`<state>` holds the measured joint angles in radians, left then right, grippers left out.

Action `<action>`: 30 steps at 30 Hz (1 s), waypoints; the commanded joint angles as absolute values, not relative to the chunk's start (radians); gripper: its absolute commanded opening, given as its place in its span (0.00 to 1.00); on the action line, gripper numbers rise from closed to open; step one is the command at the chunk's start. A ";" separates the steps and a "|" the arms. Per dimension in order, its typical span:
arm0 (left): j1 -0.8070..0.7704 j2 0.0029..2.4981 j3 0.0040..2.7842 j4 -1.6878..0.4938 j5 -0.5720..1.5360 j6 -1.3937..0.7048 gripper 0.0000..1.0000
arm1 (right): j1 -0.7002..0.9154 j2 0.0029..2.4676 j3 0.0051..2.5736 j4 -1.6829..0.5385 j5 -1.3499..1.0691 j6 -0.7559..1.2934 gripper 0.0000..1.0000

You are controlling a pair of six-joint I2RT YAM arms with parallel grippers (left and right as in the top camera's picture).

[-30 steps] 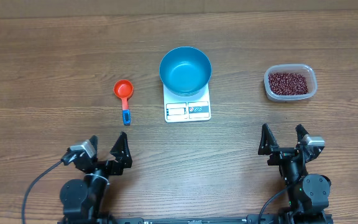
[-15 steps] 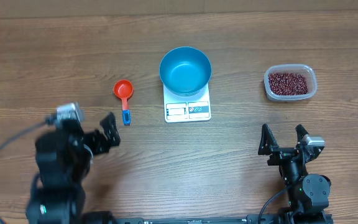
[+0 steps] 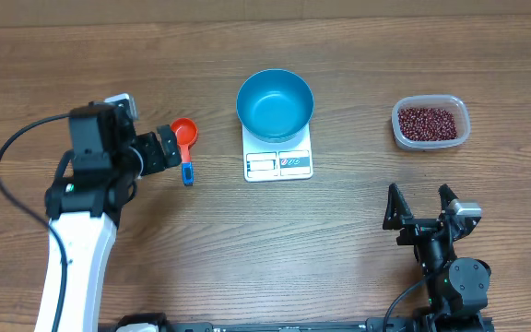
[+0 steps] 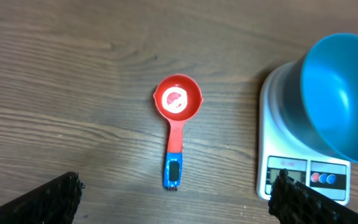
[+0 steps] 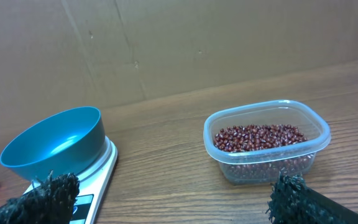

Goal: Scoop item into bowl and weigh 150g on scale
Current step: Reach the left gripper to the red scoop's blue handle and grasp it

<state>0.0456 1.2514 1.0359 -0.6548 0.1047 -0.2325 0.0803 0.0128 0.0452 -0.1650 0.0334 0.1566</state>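
- At the lower right of the overhead view, nearest the robot's base, the right gripper (image 3: 419,195) is held well above bare table with its two dark fingers spread wide, nothing between them.
- In the left half of that view the left gripper (image 3: 159,149) hangs beside the scoop, also spread wide and holding nothing; its own camera shows only rough black fingers (image 4: 55,199) in the bottom corners.
- The scoop (image 4: 174,140) lies flat on the table between those fingers: a small round orange-red cup with a straight handle ending in a blue tip. A pale glare sits in the cup's bottom.
- The table (image 3: 275,240) is brown wood-grain, matte, with long streaks running sideways.
- At centre stands the scale (image 3: 278,164), a flat white rectangle with rounded corners. Its front strip carries a display window and small round buttons, one red and two blue; any lettering is too small to read.
- The bowl (image 3: 275,104) sits on the scale's rear part, round, deep, smooth blue and empty.
- At the upper right, well apart from the scale, a clear plastic tub (image 3: 430,147) with rounded corners holds the beans (image 3: 428,121): tiny oval dark red-brown grains in a loose layer.
- Behind the table, in the right wrist view, rises a creased cardboard wall (image 5: 229,37).
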 commanded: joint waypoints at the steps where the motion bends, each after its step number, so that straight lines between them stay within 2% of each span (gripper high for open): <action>1: 0.039 1.325 1.058 -0.636 0.131 -0.268 1.00 | 0.086 0.003 0.043 -0.158 0.043 0.151 1.00; 7: 0.038 1.446 1.058 -0.592 0.132 -0.308 1.00 | 0.086 0.003 0.043 -0.158 0.043 0.151 1.00; 13: -0.030 1.542 1.058 -0.553 0.117 -0.255 0.90 | 0.086 0.003 0.043 -0.158 0.043 0.151 1.00; 20: -0.156 1.674 1.063 -0.543 -0.079 -0.234 0.99 | 0.086 0.003 0.043 -0.158 0.043 0.151 1.00; 30: -0.131 1.753 1.065 -0.485 -0.078 -0.292 0.99 | 0.086 0.003 0.043 -0.158 0.043 0.151 1.00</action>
